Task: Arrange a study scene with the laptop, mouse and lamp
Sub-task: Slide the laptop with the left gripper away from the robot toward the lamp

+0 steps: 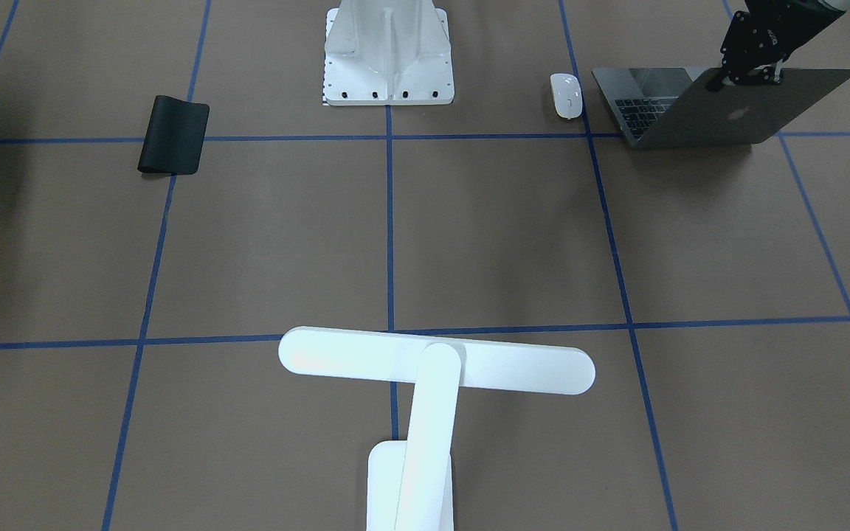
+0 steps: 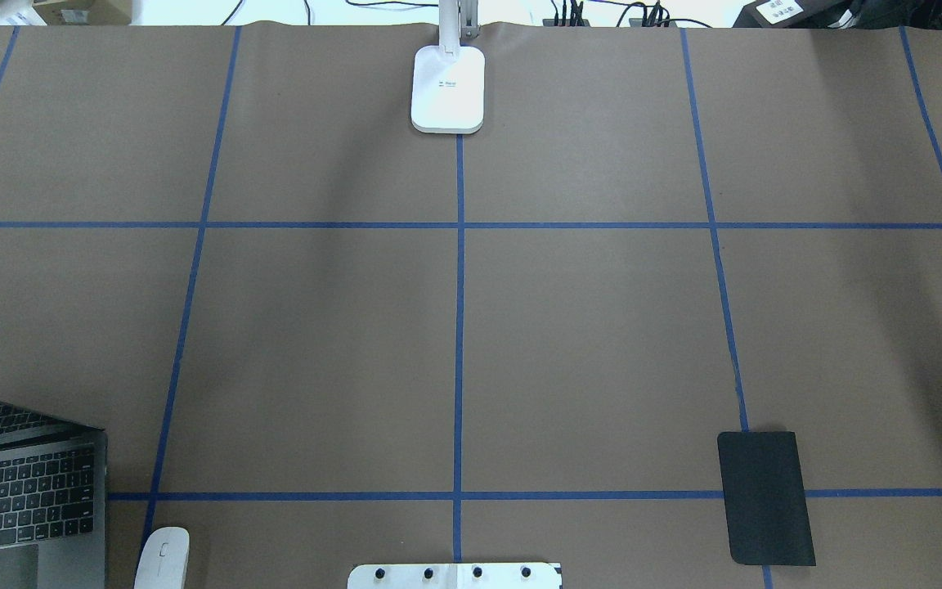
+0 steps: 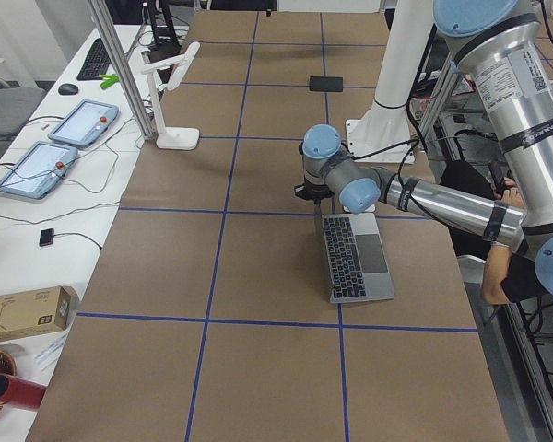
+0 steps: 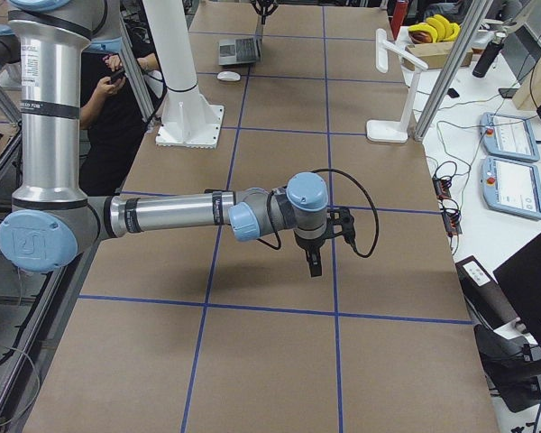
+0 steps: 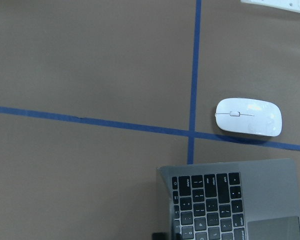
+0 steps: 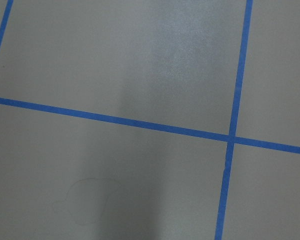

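The laptop stands open at the robot's left end of the table, apple-logo lid toward the front camera; it also shows in the overhead view. My left gripper is shut on the top edge of its lid. The white mouse lies just beside the laptop, toward the table's middle, and also shows in the left wrist view. The white lamp stands at the far middle edge, its base on the centre line. My right gripper hovers over bare table; it is open.
A thin black mat lies flat on the robot's right side near the robot's edge. The white ribbed mount is bolted at the robot's edge, middle. Blue tape lines grid the brown tabletop. Operators' tablets lie on a side bench.
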`<state>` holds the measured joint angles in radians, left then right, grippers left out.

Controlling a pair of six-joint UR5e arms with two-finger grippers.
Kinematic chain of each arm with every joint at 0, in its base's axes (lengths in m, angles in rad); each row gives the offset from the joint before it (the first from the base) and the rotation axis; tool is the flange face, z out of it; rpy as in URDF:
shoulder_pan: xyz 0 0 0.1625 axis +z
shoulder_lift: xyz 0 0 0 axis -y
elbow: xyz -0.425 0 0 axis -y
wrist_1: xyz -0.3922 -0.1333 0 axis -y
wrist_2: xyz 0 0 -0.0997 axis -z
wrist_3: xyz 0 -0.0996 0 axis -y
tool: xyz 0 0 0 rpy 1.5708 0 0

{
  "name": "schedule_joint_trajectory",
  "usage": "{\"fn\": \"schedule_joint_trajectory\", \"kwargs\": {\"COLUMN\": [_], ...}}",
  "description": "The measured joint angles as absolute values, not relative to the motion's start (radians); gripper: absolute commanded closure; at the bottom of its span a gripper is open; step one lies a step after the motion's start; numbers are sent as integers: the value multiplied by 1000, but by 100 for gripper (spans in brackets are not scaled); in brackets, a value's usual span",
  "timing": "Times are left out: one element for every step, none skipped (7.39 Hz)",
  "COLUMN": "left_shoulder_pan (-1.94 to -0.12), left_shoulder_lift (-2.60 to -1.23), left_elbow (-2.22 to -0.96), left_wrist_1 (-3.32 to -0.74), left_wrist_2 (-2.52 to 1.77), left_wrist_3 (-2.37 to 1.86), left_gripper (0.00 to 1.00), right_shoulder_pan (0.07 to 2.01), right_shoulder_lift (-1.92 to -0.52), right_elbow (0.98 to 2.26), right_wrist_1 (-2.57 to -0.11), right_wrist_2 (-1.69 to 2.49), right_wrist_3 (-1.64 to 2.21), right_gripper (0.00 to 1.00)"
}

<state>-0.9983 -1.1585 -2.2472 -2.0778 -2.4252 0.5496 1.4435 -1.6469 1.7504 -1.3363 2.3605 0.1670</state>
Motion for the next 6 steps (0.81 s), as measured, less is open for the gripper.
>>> {"fn": "schedule_joint_trajectory", "kwargs": {"left_shoulder_pan": [-1005, -1010, -1014, -1021, -1031, -1039], "left_shoulder_lift": [-1178, -1204, -1236, -1280, -1330, -1391], "left_elbow": [-2253, -2254, -2253, -2253, -2254, -2255], "left_wrist_1": [-2076, -2072, -2061, -2033, -1990, -1931], "left_wrist_2": [-2424, -2419, -2405, -2392, -2385, -2374], "left_wrist_3": [549, 549, 549, 549, 549, 549], "left_gripper": [100, 100, 100, 100, 100, 100], "right_shoulder_pan": [1443, 1443, 1443, 1443, 1443, 1443], "right_shoulder_lift": [-1648, -1650, -1651, -1651, -1651, -1651], "right_elbow": [1751, 1752, 1754, 1753, 1751, 1750], "right_wrist_1": [-1335, -1335, -1335, -1335, -1336, -1336], "right_wrist_2": [2360, 2359, 2359, 2359, 2358, 2356], "right_wrist_3": [165, 165, 167, 172, 175, 176], "right_gripper": [0, 0, 0, 0, 0, 0]}}
